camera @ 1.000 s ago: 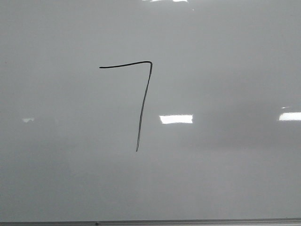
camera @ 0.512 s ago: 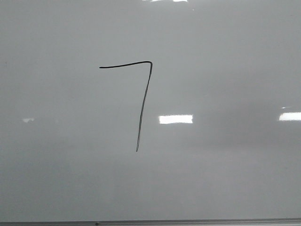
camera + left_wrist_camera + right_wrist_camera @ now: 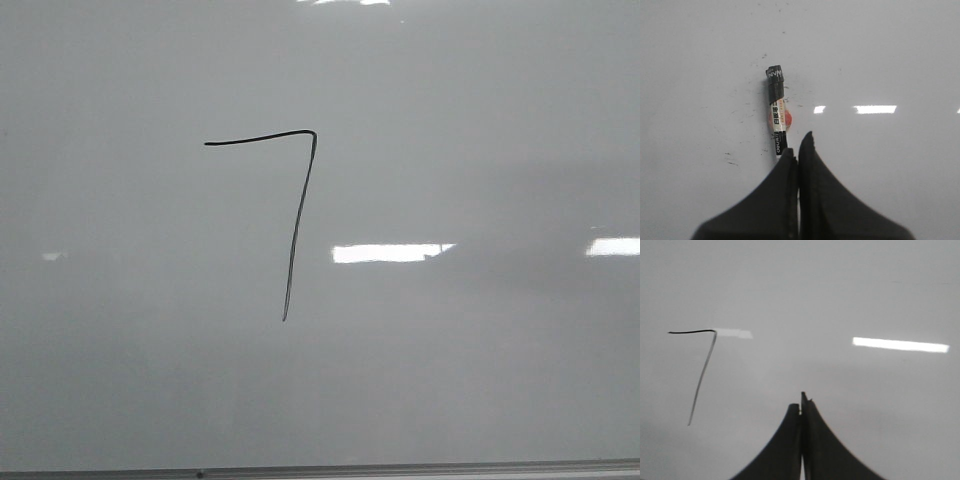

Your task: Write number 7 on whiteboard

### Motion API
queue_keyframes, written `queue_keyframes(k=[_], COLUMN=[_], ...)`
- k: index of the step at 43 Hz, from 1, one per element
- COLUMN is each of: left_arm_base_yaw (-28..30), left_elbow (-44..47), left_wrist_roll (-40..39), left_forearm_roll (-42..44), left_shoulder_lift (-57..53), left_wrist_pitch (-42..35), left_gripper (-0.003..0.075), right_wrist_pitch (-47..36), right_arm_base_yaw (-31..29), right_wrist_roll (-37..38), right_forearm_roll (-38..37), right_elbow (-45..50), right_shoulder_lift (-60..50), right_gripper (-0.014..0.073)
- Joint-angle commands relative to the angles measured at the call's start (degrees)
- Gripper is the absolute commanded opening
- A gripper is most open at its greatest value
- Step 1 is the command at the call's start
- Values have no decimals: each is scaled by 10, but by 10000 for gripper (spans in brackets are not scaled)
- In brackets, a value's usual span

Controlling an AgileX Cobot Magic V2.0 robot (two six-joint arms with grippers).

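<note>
The number 7 [image 3: 296,215] is seen in the front view as a thin black hand-drawn figure on the whiteboard [image 3: 480,130], a little left of the middle of the board and in its upper half. A slightly curved top stroke is drawn from left to right, rising gently, and is joined at a rounded corner to a long downstroke that slants down and to the left. The top stroke is darker; the downstroke is paler and greyer, thinning toward its lower end. The board is pale grey-white and glossy, bright rectangular glare patches are reflected on it, and a thin grey frame edge is seen along its lower border.

In the right wrist view the same figure [image 3: 702,375] is seen to one side of the right gripper [image 3: 802,401], well apart from it. The jaws of that gripper are pressed together with only a hairline gap between them, and nothing is held.

In the left wrist view the left gripper [image 3: 797,145] is shown with its jaws likewise closed against each other. A black-capped marker [image 3: 776,112] with a white printed label is stuck upright on the whiteboard just beyond the fingertips; its near end is close beside the left fingertip, and whether it is touched cannot be told. It is not gripped.
</note>
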Motion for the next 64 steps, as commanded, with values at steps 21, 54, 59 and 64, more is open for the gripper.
queue_keyframes(k=[21,54,59,64], left_arm_base_yaw=[0,0,0,0], left_elbow=[2,2,2,2], left_wrist_roll=[-4,-4,-4,-4], left_forearm_roll=[-5,-5,-5,-5], left_shoulder_lift=[-9,-8,-8,-8], left_wrist_pitch=[-48,-48,-48,-48], left_gripper=[-20,-20,-20,-20], right_wrist_pitch=[-8,-6,-6,-6], right_arm_base_yaw=[-128,-130,-130,-130], right_wrist_roll=[122,122,122,122], right_forearm_roll=[-125,-125,-125,-125], right_elbow=[107,107,107,107], right_shoulder_lift=[-133,-163,-163,-163], right_gripper=[-61,-61,-61,-61])
